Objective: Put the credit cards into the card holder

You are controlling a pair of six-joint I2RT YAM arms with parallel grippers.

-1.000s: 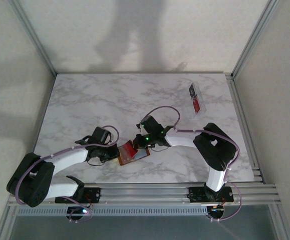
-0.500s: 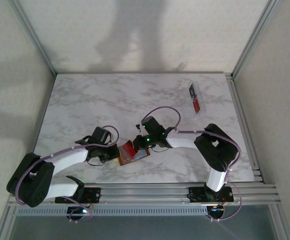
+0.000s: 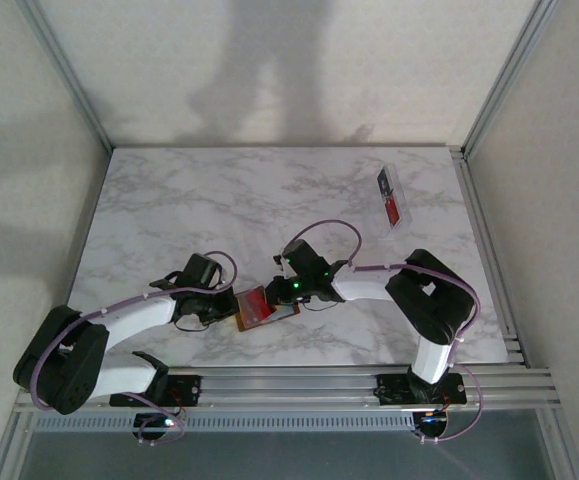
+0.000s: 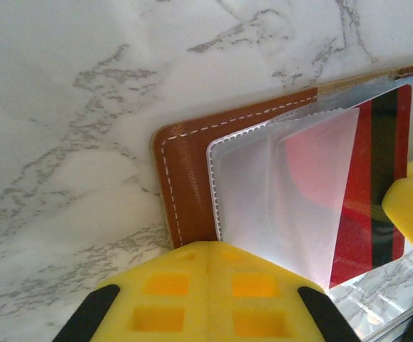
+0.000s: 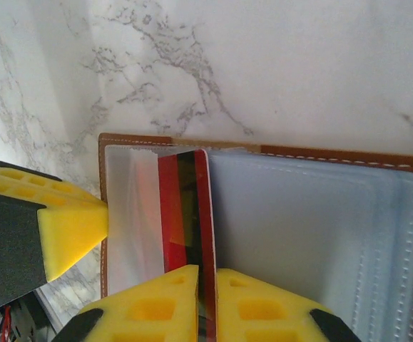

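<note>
I am in the middle of the insertion step. The card holder (image 5: 320, 153) lies open on the table (image 4: 85, 85), close in front of the two arm bases, its clear inner pockets facing up. One red credit card (image 5: 181, 206) is part-way into the holder's end pocket. One long side sits under the clear pocket flap (image 4: 284, 185), the rest lies bare across the holder's inner face.

My right tool (image 5: 206, 274) is over the card in the holder. Its two pads are almost together with the card's edge running into the slit between them, so I read it as slightly open around the card, not gripping it. My left tool (image 4: 207, 251) is clenched, pads pressed flat together, at the holder's left end, by the stitched leather border and a corner of the flap. I cannot tell whether it pinches that corner or only bears down on the leather to steady the holder.

The clear tray (image 3: 391, 197) sits well apart from the holder, toward the far right corner of the table. It holds more cards, too small for me to count.

As I judge it, the next move calls for sliding the card sideways, deeper under the flap, and keeping it flat so its corner does not catch the pocket seam. The left tool should keep the holder from skating. Only once the card is seated should I back away.
</note>
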